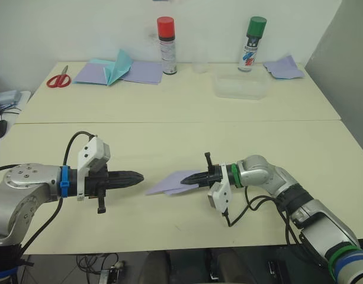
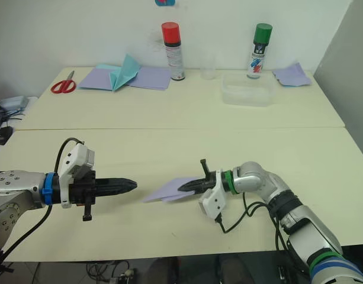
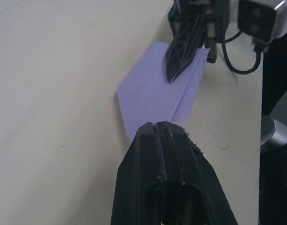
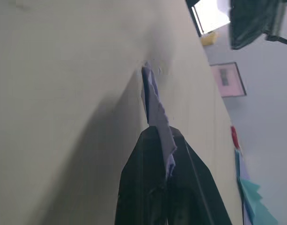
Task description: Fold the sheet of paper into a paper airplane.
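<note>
Cream table [image 1: 169,148]; right fingers [image 4: 155,154] pinch the sheet of paper [image 1: 172,183], left fingers [image 3: 164,150] closed, empty.

- My left arm reaches in low from the left, forearm roughly level, its tool [image 1: 135,177] pointing toward the right one with both fingers pressed together and holding nothing.
- My right arm comes in from the lower right, elbow bent, wrist turned inward.
- My right tool [image 1: 192,178] points left, its fingers pinched on the edge of the sheet of paper [image 1: 169,183].
- The two tool tips sit apart, facing each other.
</note>
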Tool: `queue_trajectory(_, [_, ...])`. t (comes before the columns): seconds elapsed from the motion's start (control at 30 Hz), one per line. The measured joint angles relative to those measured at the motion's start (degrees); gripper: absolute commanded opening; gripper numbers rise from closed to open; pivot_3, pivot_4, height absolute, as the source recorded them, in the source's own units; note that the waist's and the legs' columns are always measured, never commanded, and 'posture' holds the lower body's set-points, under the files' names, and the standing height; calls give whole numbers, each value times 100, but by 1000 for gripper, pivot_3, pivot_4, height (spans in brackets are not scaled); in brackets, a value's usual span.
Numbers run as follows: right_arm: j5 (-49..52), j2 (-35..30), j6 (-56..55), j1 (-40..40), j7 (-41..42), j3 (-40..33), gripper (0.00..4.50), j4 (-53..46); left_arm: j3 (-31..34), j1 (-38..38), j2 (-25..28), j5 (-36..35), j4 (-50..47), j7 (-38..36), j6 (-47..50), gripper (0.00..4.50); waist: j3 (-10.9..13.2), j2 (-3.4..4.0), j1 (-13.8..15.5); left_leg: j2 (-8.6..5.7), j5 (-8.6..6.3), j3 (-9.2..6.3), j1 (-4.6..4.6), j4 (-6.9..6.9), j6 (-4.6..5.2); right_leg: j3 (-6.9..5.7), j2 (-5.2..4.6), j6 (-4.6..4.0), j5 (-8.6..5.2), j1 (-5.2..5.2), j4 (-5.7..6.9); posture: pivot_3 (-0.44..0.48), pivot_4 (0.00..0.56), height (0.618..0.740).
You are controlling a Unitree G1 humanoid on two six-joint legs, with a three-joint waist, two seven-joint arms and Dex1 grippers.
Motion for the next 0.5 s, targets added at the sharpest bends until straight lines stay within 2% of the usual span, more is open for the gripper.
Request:
queue_trajectory(0.17, [-692,13,-422,-88,-609,190,13,494,-220,227,-1,110,-249,2,-155,0,-3,-4,13,0,2,0,8,1,-3,1,0,-24,13,7,2,0,150,740])
queue_trajectory(0.33, [-925,20,-527,-215,-881,306,13,678,-719,182,-165,614,-129,128,-608,0,-7,-11,30,0,3,0,44,8,-5,3,-2,-22,16,46,2,0,150,740])
queue_trajectory(0.43, [-1025,15,-531,-241,-976,373,648,795,-972,-57,-531,788,71,303,-757,0,-10,-16,48,-3,3,4,93,6,-4,5,-6,-29,12,94,0,0,150,740])
queue_trajectory(0.5, [-1046,14,-527,-239,-1004,408,1299,851,-1133,-212,-734,915,175,430,-847,0,-10,-17,63,-1,3,6,94,7,-4,6,-5,-29,11,94,1,0,150,740])
